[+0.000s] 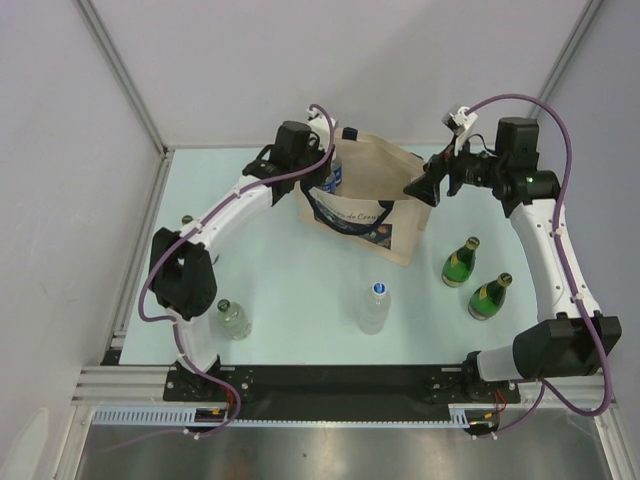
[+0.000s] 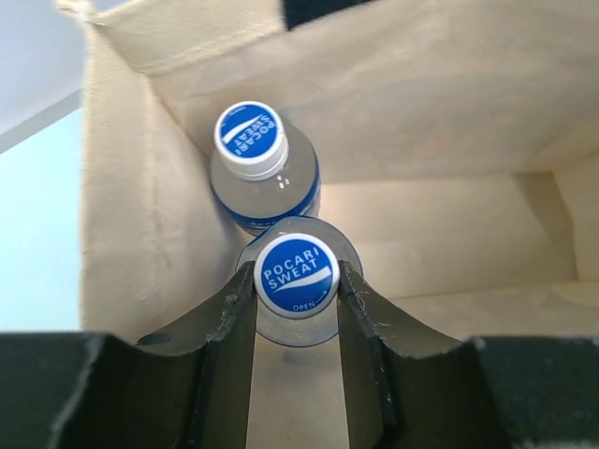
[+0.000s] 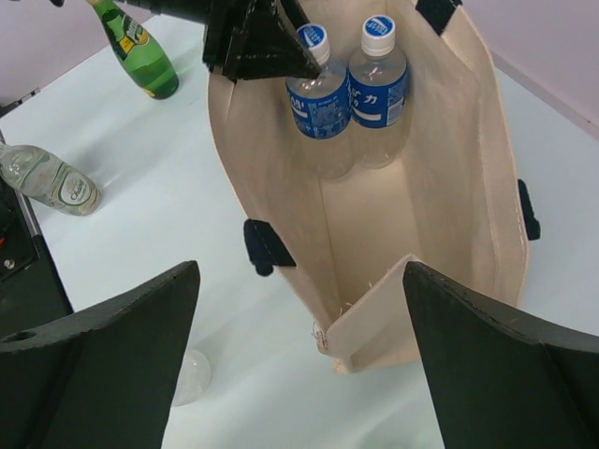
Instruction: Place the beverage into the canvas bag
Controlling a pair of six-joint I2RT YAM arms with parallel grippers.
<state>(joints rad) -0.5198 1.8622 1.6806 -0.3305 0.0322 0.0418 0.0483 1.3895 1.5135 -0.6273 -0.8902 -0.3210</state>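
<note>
1. Pale green tabletop (image 1: 290, 290), white-walled cell: the canvas bag (image 1: 365, 205) stands open near the far middle, its printed panel facing the arms.
2. At one end of the bag, the held Pocari Sweat bottle (image 2: 297, 274) is upright, pressed against a second Pocari Sweat bottle (image 2: 251, 140) that fills the corner (whether the held one's base reaches the bag floor cannot be told).
3. Reaching down through the bag's mouth, the left gripper (image 2: 296, 281) has its fingers clamped on the neck just under the blue cap.
4. Above the opposite end, the right gripper (image 3: 299, 360) hovers with fingers spread wide, gripping nothing.
5. On the table, two green glass bottles (image 1: 460, 262) stand right of the bag, a blue-capped clear bottle (image 1: 376, 308) stands in front, and a dark-capped clear bottle (image 1: 232, 320) stands beside the left arm.
</note>
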